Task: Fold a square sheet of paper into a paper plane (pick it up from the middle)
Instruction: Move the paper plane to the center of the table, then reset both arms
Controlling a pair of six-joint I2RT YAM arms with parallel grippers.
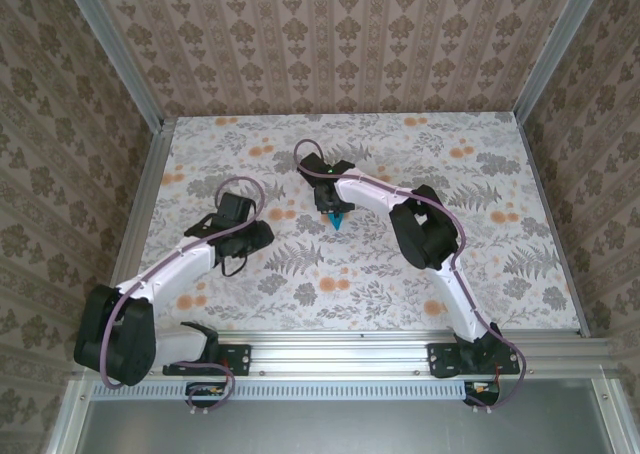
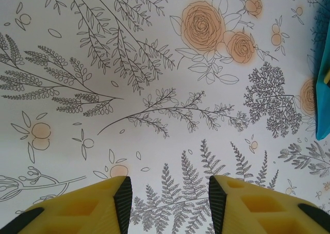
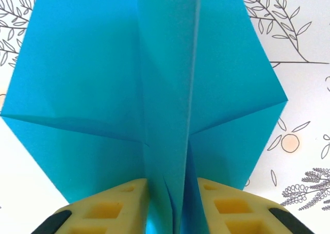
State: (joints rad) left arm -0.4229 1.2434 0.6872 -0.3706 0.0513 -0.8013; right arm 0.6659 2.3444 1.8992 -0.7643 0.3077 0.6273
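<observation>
Cyan-blue paper [image 1: 337, 222] showed as a small scrap under the right gripper [image 1: 335, 214] near mid-table in the overhead view, with the left gripper [image 1: 252, 239] at its 8 o'clock, apart.

From the left wrist, the jaws stood part open over the floral table [image 2: 154, 64], holding nothing, and the paper lay at 3 o'clock.

From the right wrist, the yellow fingers [image 3: 113, 208] were parting around the paper's centre fold. Its long axis ran from 6 to 12 o'clock, with the flaps spreading toward 9 and 3.

Bright, even, diffuse light all round; shadows on the bench [image 1: 500, 264] lie faint and soft; wrist views stay crisp.
</observation>
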